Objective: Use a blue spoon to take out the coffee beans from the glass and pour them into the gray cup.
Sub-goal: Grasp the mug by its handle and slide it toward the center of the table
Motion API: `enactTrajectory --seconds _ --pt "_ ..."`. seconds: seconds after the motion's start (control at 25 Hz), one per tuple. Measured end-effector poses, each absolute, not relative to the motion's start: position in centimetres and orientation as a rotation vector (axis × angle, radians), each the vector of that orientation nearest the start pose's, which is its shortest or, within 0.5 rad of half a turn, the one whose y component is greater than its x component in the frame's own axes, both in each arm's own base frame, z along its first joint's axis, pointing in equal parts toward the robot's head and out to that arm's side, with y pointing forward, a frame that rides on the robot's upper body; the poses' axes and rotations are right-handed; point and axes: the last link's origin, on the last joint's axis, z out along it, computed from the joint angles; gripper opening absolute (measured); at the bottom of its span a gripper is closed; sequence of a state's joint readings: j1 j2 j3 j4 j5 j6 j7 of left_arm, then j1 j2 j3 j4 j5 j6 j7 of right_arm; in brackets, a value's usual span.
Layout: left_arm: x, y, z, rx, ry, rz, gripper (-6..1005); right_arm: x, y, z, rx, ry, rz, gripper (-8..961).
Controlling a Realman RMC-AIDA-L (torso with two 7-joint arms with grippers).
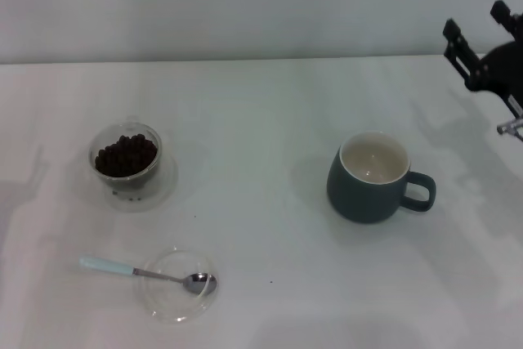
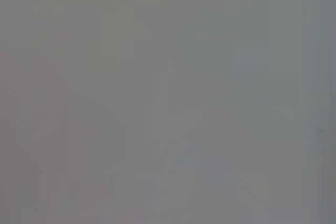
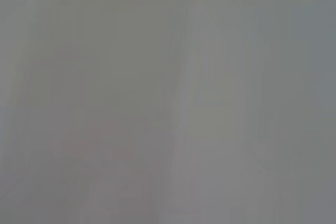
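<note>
- Zero beans moved: gray cup (image 1: 373, 177), toward the surface's right edge, looks empty.
- Coffee beans (image 1: 125, 155) fill the glass (image 1: 127, 161) near the left edge.
- Blue spoon (image 1: 147, 272) untouched, bowl in clear dish (image 1: 178, 285), near front edge.
- Right tool (image 1: 482, 38) at far right corner, prongs apart, holding nothing; left tool unseen.

Perhaps a lab: bare white table (image 1: 261, 120), blank wall (image 1: 245, 6).
</note>
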State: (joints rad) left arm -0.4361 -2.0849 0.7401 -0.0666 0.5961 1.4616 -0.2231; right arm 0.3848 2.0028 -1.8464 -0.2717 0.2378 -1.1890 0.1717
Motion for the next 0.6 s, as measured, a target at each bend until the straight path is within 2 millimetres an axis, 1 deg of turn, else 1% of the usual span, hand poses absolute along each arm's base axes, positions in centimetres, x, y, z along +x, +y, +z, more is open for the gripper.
enactTrajectory --seconds 0.2,0.24,0.4,0.6 --pt "-34.3 30.2 2.2 -1.421 -0.468 -0.794 891 32.9 31.5 1.8 -1.802 0.277 0.717 734" --pt "-34.6 30.2 2.6 -1.388 -0.475 -0.790 891 33.1 31.2 1.9 -1.822 0.286 0.729 734" --pt "-34.9 30.3 3.0 -1.359 -0.482 -0.784 891 34.3 29.6 2.2 -1.916 0.351 0.755 734" --pt "-35.0 30.7 3.4 -1.347 -0.481 -0.778 890 35.6 27.4 1.7 -1.959 0.410 0.734 734"
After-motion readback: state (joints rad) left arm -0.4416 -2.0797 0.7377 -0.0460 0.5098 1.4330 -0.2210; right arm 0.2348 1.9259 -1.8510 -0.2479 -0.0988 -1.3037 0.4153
